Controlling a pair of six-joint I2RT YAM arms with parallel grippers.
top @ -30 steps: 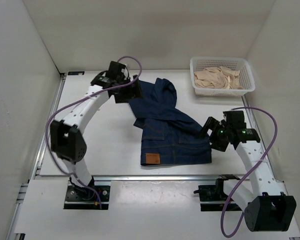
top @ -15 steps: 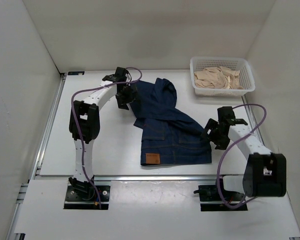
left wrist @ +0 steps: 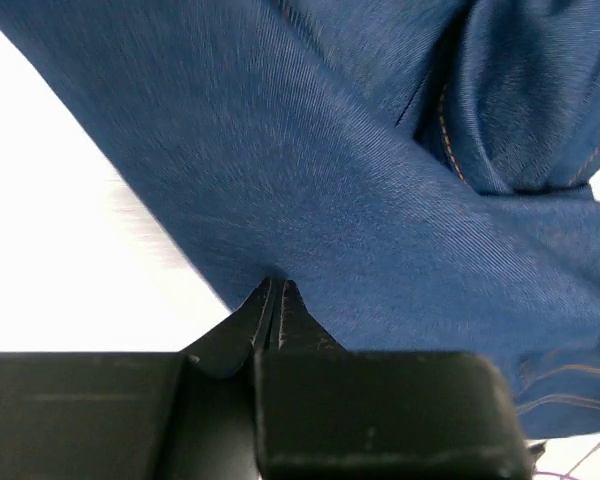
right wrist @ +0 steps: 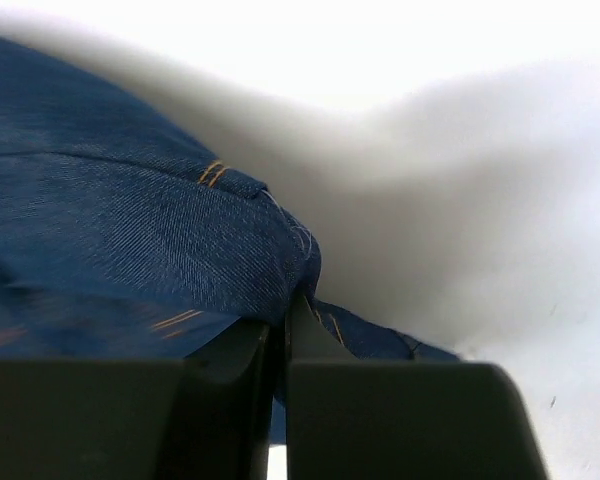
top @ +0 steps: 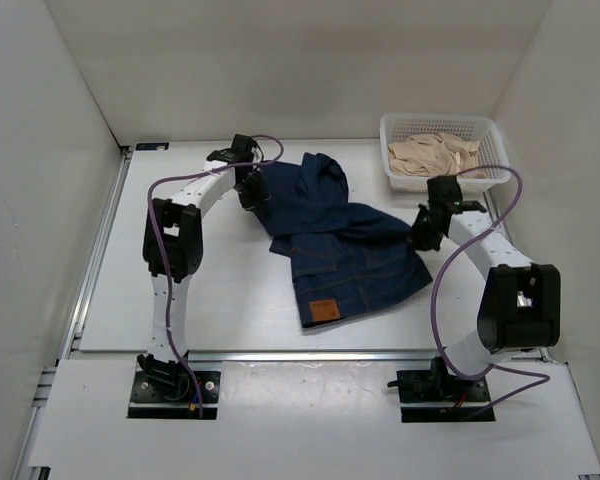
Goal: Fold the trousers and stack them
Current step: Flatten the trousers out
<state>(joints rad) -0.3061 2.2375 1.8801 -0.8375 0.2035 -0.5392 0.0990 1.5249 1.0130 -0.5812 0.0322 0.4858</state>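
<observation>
The dark navy trousers [top: 340, 245] lie crumpled in the middle of the white table, the tan patch [top: 323, 309] toward the near edge. My left gripper [top: 254, 193] is shut on the trousers' far-left edge; in the left wrist view the denim [left wrist: 360, 170] fills the frame and my fingertips [left wrist: 276, 290] pinch its hem. My right gripper [top: 421, 228] is shut on the trousers' right edge; in the right wrist view a folded, stitched corner of denim [right wrist: 160, 240] is clamped between the fingertips [right wrist: 285, 300] just above the table.
A white plastic basket [top: 492, 170] holding beige cloth [top: 435, 155] stands at the back right, close behind my right arm. White walls enclose the table on three sides. A metal rail [top: 280, 355] runs along the near edge.
Both grippers have closed from open onto the trousers' edges. The right gripper moved away from me with its edge, and the waistband end with the tan patch swung to the right.
</observation>
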